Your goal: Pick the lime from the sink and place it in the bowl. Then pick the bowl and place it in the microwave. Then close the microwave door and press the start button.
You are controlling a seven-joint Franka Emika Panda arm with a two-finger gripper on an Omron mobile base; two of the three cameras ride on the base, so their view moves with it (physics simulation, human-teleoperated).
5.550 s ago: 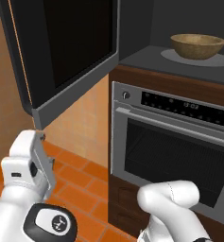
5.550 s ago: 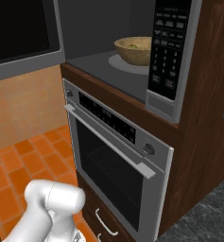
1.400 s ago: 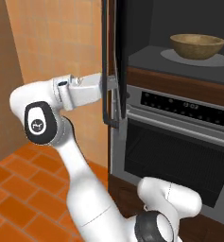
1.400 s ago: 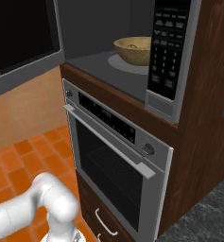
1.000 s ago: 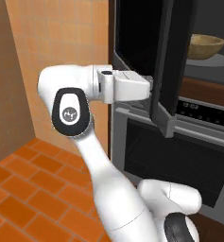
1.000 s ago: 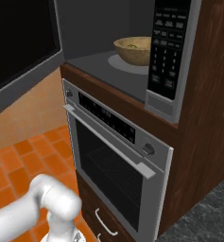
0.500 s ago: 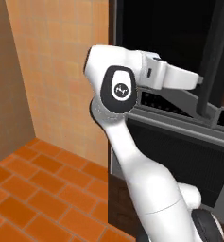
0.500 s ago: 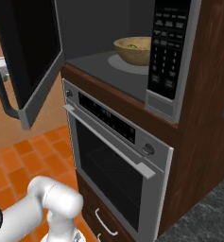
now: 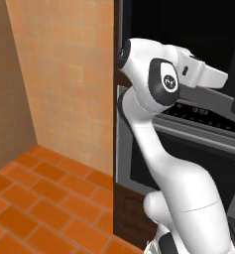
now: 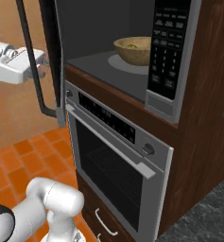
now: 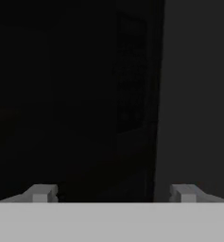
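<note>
The microwave (image 10: 99, 28) stands open, its door (image 10: 51, 52) swung most of the way toward it and seen edge-on. Inside on the pale plate sits the tan bowl (image 10: 134, 49), with a bit of the yellow-green lime (image 10: 132, 46) showing in it. My gripper (image 10: 43, 60) is against the door's outer face, behind its long black handle (image 10: 30, 66). In the hand view the black glass is right in front and my gripper (image 11: 113, 194) is open, fingertips (image 11: 42, 193) wide apart with nothing between them. The button panel (image 10: 172, 47) is on the microwave's right. The sink is out of view.
A steel oven (image 10: 118, 156) with a bar handle sits directly below the microwave in a brown wood cabinet (image 10: 203, 118). Orange tiled floor (image 9: 44, 203) and an orange tiled wall (image 9: 64, 74) lie to the left. My arm (image 9: 153, 99) reaches across in front of the door (image 9: 183, 25).
The microwave door has swung from wide open to nearly edge-on toward the cavity. My arm has swept right with it, the hand staying on its outer face.
</note>
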